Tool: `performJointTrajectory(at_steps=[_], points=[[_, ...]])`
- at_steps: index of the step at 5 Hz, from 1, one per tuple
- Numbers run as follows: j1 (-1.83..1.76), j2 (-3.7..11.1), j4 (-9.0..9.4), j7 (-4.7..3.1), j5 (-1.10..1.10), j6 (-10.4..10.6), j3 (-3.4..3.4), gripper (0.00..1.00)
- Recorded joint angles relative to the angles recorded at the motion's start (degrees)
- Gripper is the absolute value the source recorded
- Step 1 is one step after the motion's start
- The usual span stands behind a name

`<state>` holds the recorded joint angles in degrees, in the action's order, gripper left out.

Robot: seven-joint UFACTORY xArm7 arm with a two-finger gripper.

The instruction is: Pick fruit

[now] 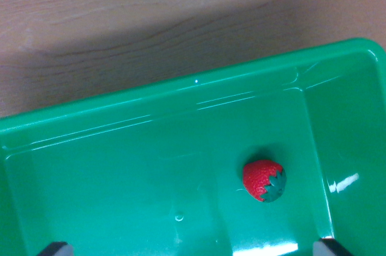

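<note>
A red strawberry [263, 179] with a green leafy cap lies on the floor of a green plastic bin [151, 165], towards the wrist view's right. Only the two fingertips of my gripper [193, 249] show, as dark tips at the bottom edge: one fingertip [55, 249] at the left and one fingertip [329, 247] at the right. They stand far apart, so the gripper is open with nothing between them. The strawberry lies above the gap and nearer the right fingertip.
The bin's far rim [199, 81] runs across the middle of the view, and its right wall [356, 147] rises at the right. Beyond the rim is a light wooden tabletop [151, 9] with a shadow along the bin.
</note>
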<state>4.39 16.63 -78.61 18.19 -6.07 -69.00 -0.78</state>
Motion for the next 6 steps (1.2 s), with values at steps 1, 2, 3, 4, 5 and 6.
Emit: performJointTrajectory(at_steps=[1,2,3,4,5,6], points=[[0.00,0.00,0.00,0.00,0.00,0.00,0.00,0.00],[0.00,1.54,1.91,1.64,-0.56,2.69,-0.62,0.00],[0.00,1.54,1.91,1.64,-0.56,2.69,-0.62,0.00],[0.00,3.03,3.76,3.24,-1.11,5.31,-1.22,0.00],[0.00,3.03,3.76,3.24,-1.11,5.31,-1.22,0.00],[0.00,4.39,5.45,4.69,-1.61,7.69,-1.76,0.00]])
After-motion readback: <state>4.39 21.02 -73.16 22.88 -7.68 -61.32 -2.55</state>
